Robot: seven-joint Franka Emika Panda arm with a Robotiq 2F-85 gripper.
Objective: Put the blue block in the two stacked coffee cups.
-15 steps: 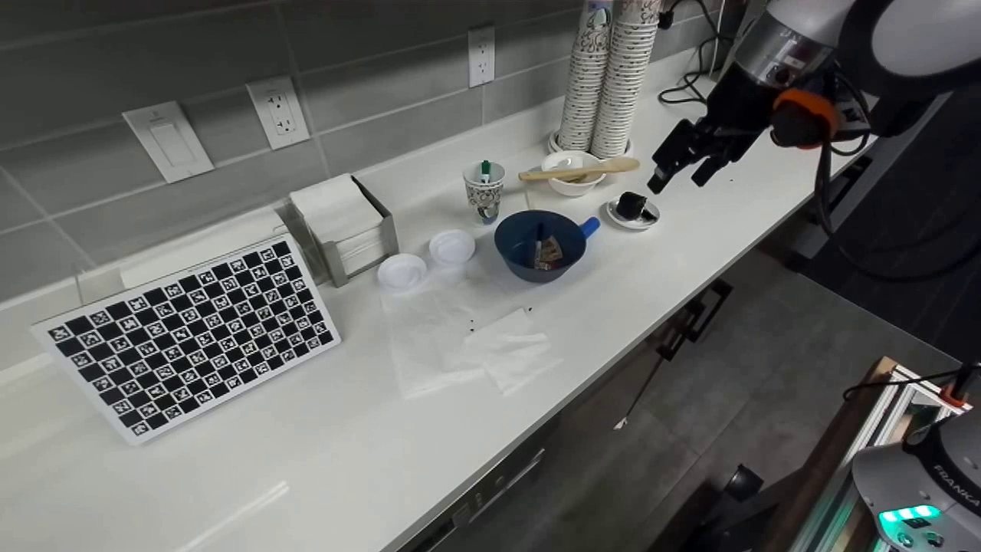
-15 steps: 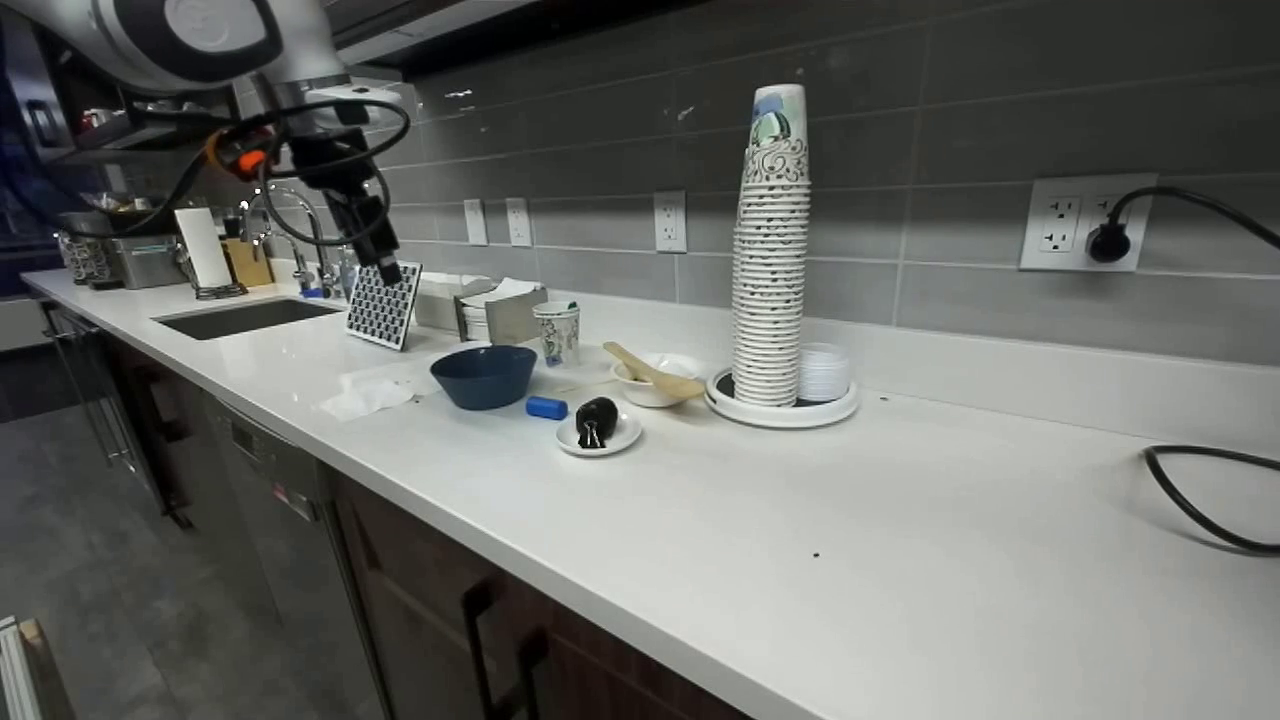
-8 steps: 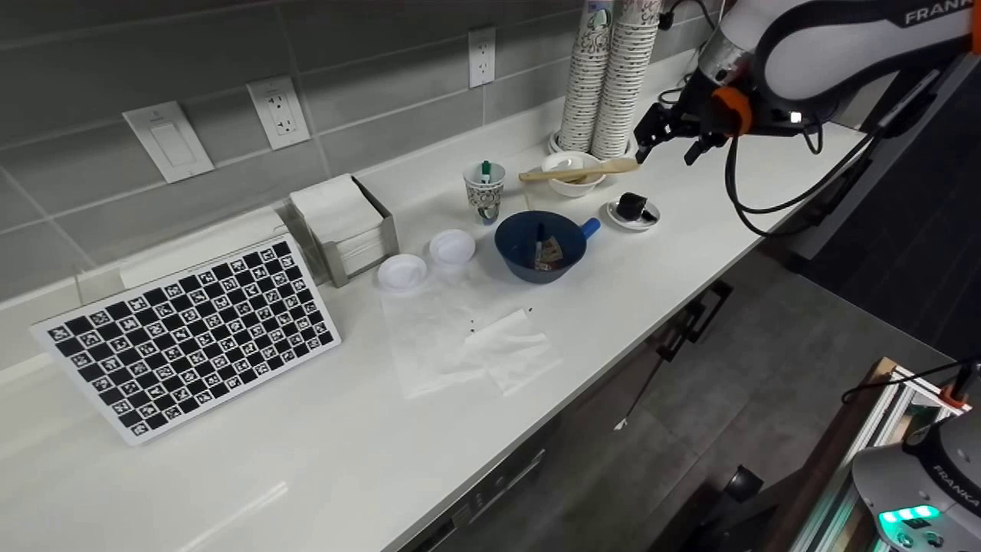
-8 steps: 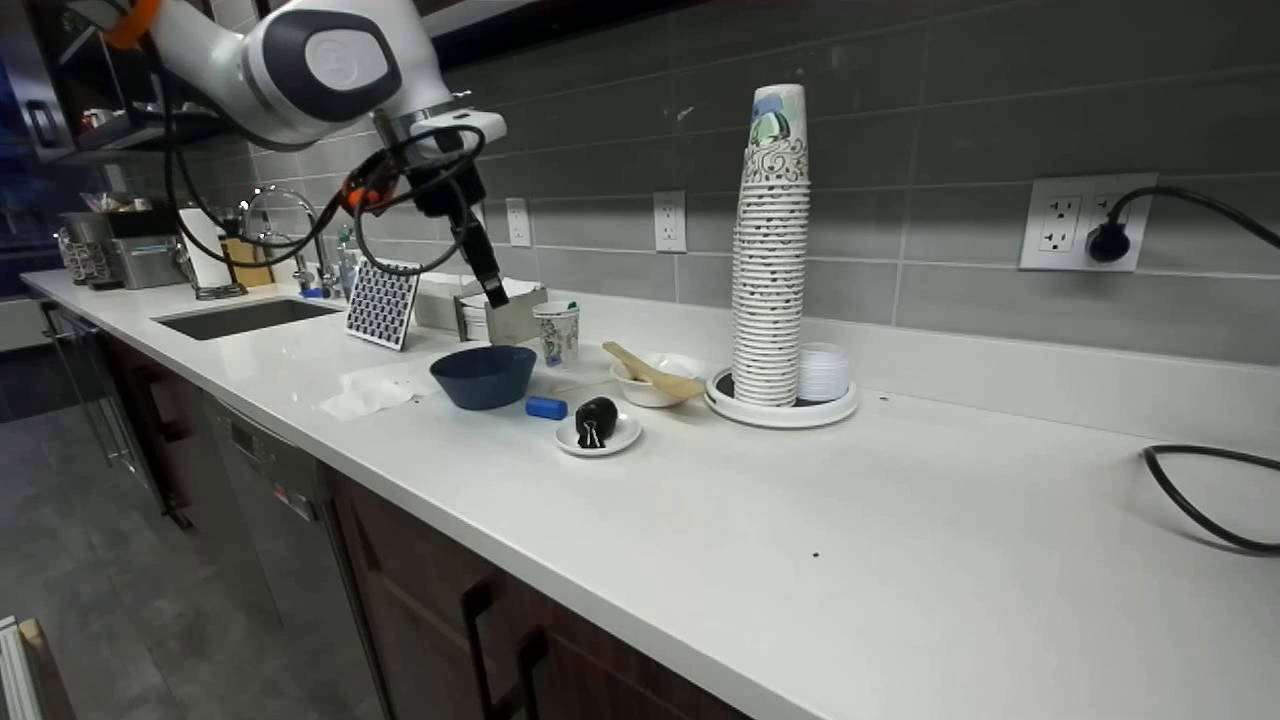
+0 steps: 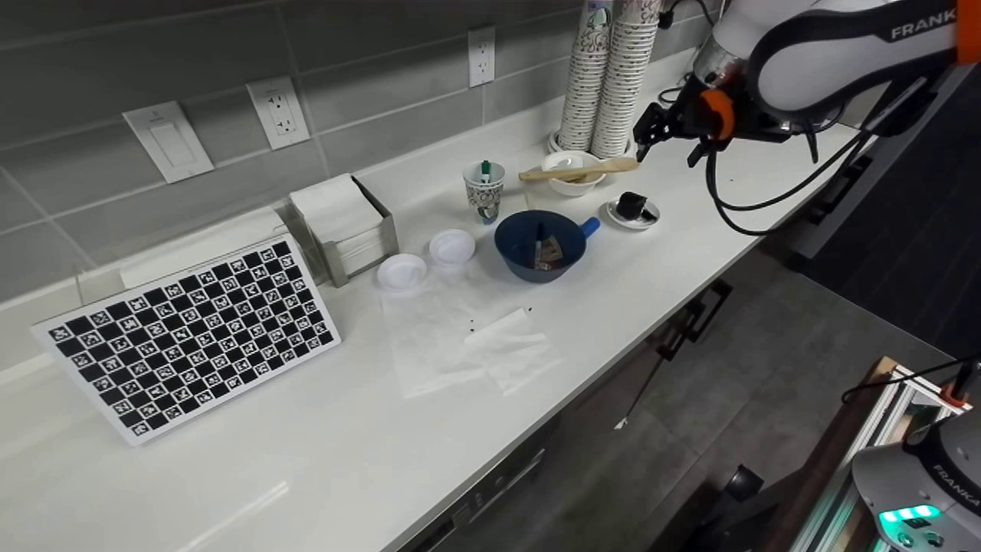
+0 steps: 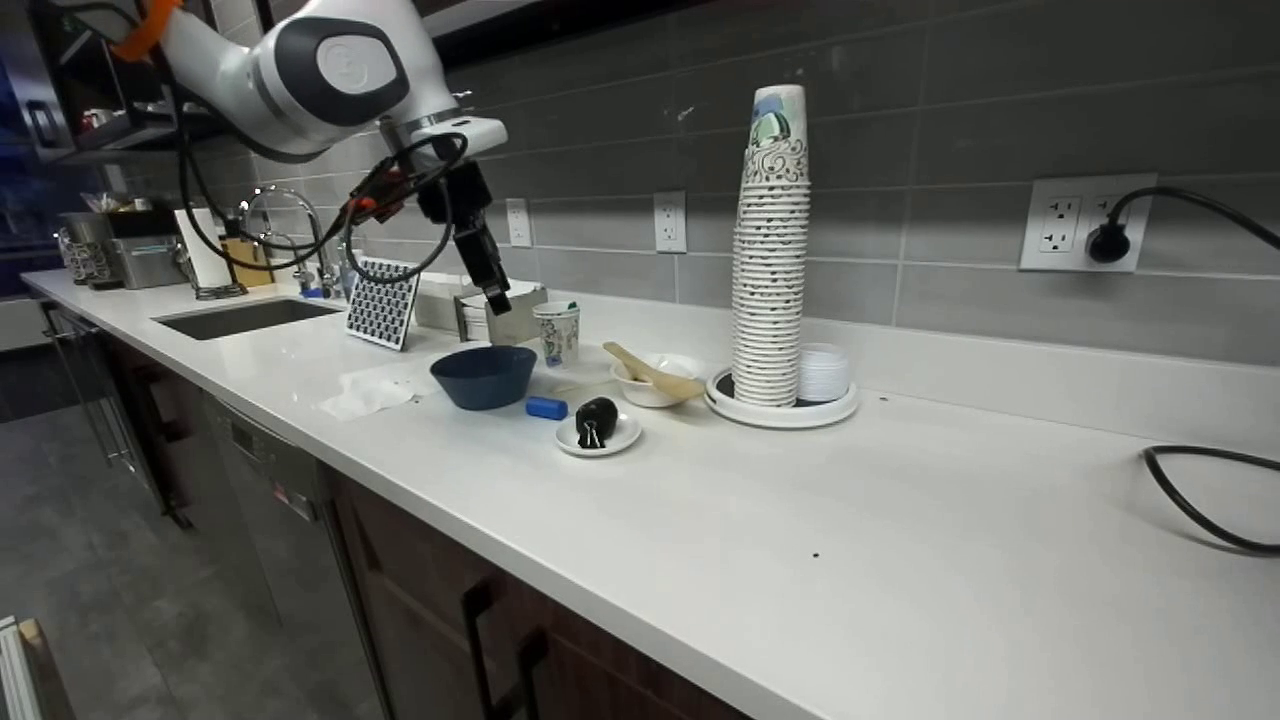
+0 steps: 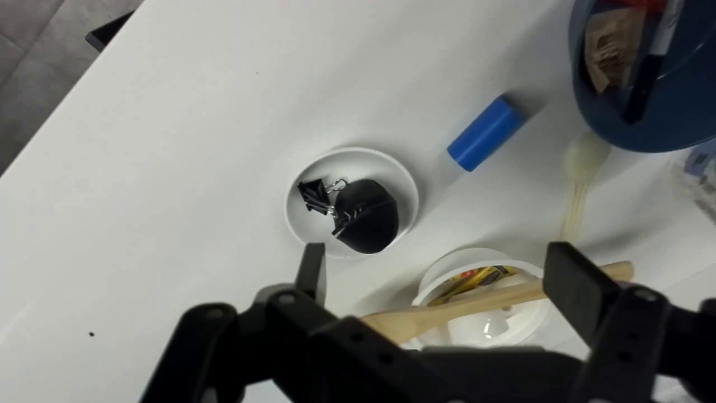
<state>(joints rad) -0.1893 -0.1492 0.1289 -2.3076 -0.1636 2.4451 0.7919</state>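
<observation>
The blue block [image 7: 485, 133] is a small blue cylinder lying on its side on the white counter. It lies between the blue bowl and the small plate, and shows in both exterior views [image 5: 589, 227] [image 6: 546, 407]. The two stacked coffee cups [image 5: 484, 193] are patterned paper cups, upright, with a green-capped marker in them. They stand behind the bowl, also in an exterior view [image 6: 557, 337]; only a sliver [image 7: 706, 173] shows at the wrist view's right edge. My gripper [image 7: 439, 274] is open and empty, above the counter [image 5: 668, 155] [image 6: 497, 300].
The blue bowl [image 6: 484, 378] holds packets and a marker. A small plate [image 6: 622, 437] bears a black object with a binder clip. A white bowl [image 6: 640, 392] has a wooden spoon [image 6: 655, 372] across it. Tall cup stacks [image 6: 770, 270] stand by the wall.
My open gripper has swung across above the counter towards the cups and bowls, mostly in the first half second, with only a slight shift since. The objects on the counter have not moved.
</observation>
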